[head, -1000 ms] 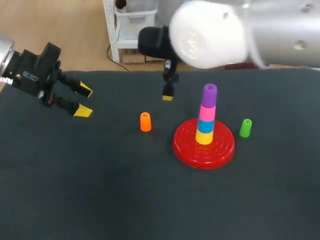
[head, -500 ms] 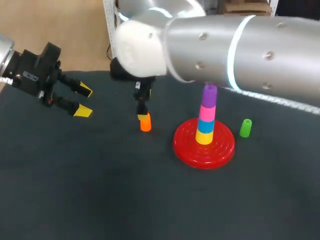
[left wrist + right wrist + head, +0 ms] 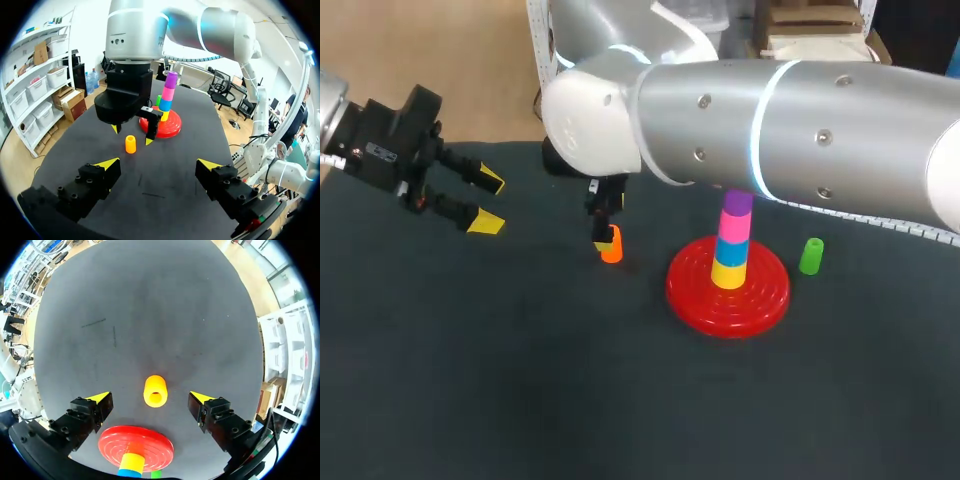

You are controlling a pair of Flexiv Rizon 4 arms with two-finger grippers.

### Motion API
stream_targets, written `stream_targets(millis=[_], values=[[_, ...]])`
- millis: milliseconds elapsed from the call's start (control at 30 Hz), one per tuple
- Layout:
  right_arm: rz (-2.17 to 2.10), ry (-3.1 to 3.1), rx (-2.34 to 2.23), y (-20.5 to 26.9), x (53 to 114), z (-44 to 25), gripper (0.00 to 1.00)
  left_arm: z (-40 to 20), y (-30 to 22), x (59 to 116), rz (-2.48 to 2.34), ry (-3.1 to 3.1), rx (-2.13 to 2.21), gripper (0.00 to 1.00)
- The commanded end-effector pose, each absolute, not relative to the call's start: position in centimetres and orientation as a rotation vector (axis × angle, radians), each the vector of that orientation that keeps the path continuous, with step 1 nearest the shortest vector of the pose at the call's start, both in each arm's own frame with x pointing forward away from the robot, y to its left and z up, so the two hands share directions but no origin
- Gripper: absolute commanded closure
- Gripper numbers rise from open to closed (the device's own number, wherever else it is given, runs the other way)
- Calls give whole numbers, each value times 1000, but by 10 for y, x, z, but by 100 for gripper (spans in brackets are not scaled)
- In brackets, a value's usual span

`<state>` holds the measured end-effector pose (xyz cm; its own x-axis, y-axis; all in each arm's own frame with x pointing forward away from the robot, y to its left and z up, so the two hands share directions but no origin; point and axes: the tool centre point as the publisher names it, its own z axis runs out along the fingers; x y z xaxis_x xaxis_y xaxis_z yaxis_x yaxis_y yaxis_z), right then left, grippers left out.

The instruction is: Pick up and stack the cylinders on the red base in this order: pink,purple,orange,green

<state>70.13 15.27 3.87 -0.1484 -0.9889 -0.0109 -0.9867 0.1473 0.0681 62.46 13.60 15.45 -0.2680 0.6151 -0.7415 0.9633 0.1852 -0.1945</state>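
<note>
left side: left gripper (image 3: 487, 201) hangs above the table's far left corner, fingers spread wide, nothing between them. same pose as 1 s ago; no motion on this arm.

centre-left: orange cylinder (image 3: 612, 248) stands upright on the dark table (image 3: 520, 380), left of the red base and apart from it. it has not shifted over the last second. the right gripper (image 3: 132, 134) is what changed: 1 s ago it hung high beside the top of the stack, 0.5 s ago it had swung across to the orange cylinder, now it sits a little lower over it. right wrist view: fingers wide apart, cylinder centred between the two yellow tips with a clear gap on each side, so no contact. from the left wrist view the tips look about level with the cylinder's top; exact height not clear.

centre-right: red base (image 3: 760, 295) carries yellow, blue, pink cylinder (image 3: 733, 225) and purple cylinder (image 3: 737, 203) on top. pink and purple look done.

right: green cylinder (image 3: 810, 256) upright just right of the base, untouched.

judgement: orange is the step in hand. approach is lined up; remaining is to drop a bit further and close. green comes last.
</note>
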Motion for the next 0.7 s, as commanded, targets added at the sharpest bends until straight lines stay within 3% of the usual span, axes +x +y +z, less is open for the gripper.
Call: stream_targets(millis=[33,233,267,300,367,400,500,533,700], values=[[-63,-2385,2046,150,693,34,0,153,137,624,-898,1954,1475,0],[-60,-2408,2020,146,692,27,0,153,137,624,-898,1954,1475,0],[-61,-2410,2014,145,692,27,5,153,137,624,-898,1954,1475,0],[-62,-2411,2012,145,692,26,18,153,137,624,-898,1954,1475,0],[-62,-2411,2008,144,692,26,53,153,137,624,-898,1954,1475,0],[-56,-2408,2007,144,692,26,58,153,137,624,-898,1954,1475,0],[-40,-2411,1997,143,694,25,95,153,137,624,-898,1954,1475,0],[-27,-2412,1992,143,695,25,100,153,137,624,-898,1954,1475,0],[-10,-2406,1992,147,699,25,100,153,137,624,-898,1954,1475,0]])
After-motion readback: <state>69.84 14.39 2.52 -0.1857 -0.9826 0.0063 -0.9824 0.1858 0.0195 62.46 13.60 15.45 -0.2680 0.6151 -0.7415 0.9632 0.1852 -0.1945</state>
